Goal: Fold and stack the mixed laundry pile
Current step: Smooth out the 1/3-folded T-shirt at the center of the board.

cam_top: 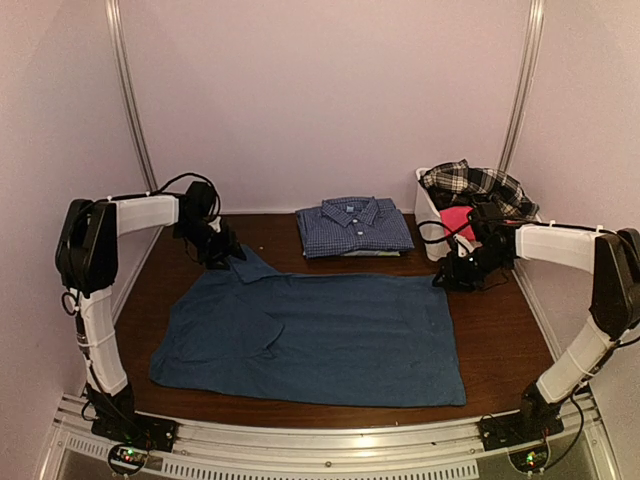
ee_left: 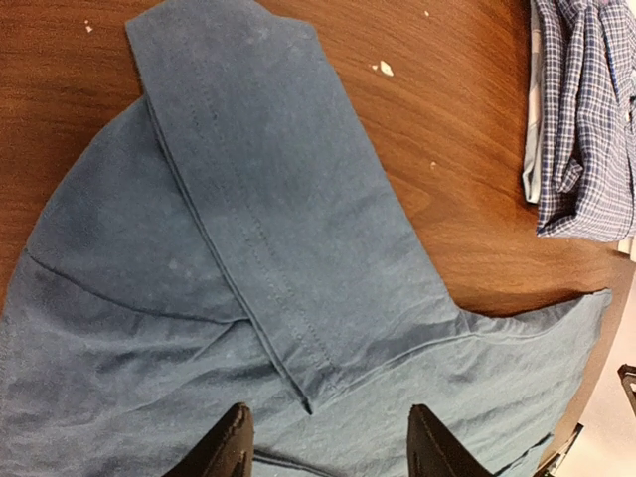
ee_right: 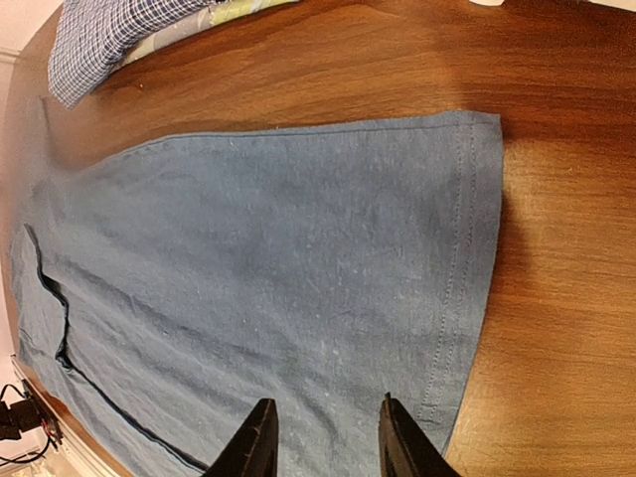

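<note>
Lying out: one blue T-shirt, one folded checked shirt.

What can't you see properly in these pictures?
Top view: whatever lies in the white bin under the plaid shirt and pink piece, which cover it.
Right wrist view: the pale thing beneath the folded checked shirt; only its edge shows.
Left wrist view: the dark blue T-shirt runs off the left and bottom edges.

The dark blue T-shirt was soft matt cloth with stitched hems, the folded checked shirt finer woven cloth, the table glossy grained wood, the bin smooth white plastic, the front rail dull metal.
</note>
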Motion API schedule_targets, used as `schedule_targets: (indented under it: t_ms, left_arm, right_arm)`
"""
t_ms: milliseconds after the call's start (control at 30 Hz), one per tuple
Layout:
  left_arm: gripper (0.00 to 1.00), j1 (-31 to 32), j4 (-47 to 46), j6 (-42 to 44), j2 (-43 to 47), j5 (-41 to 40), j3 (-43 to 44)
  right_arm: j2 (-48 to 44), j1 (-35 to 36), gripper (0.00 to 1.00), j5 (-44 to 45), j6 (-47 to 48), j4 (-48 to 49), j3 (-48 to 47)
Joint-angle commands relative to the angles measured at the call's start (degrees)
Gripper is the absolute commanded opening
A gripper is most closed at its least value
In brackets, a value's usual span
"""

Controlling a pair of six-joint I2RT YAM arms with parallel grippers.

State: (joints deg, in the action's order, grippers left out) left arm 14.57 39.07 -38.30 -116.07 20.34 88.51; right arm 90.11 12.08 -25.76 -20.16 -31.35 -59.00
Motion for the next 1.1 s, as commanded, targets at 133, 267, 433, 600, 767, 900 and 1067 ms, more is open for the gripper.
schedule_targets:
  t_ms: [133, 267, 433, 600, 767, 900, 1067]
  left_arm:
    - [0.49, 1.4, -5.6, -3.4, -2.4, 1.5, -1.0]
    - [0.45, 2.0, -5.6, -3.7, -4.5, 1.5, -0.7]
    - [0.43, 2.3, -5.0, -4.1, -5.6, 0.5, -1.1]
    - [0.40, 2.8, -4.8, -4.4, -6.7, 0.7, -1.0]
    - [0.26, 3.1, -5.2, -4.6, -7.3, 1.0, 0.7]
    - [0.09, 3.1, -5.2, -4.4, -8.4, 2.4, 3.0]
    - [0.00, 3.1, -6.5, -4.1, -9.0, 3.9, 7.1]
  right_arm:
    - [-0.8, -0.3, 0.37, -1.6, -1.0, 0.3, 0.4]
    - [-1.0, -0.4, 0.36, -1.8, -1.0, -0.1, 1.1]
    - [-0.7, -0.4, 0.37, -1.7, -0.4, -0.7, 0.6]
    - [0.0, -0.4, 0.37, -1.9, -0.4, -0.6, 0.5]
    - [0.7, -0.5, 0.37, -2.0, -0.1, -0.7, 0.0]
    - [1.0, -0.7, 0.36, -2.1, 0.1, -0.9, -0.2]
    - [0.9, -1.0, 0.36, -2.1, 0.2, -0.9, -0.1]
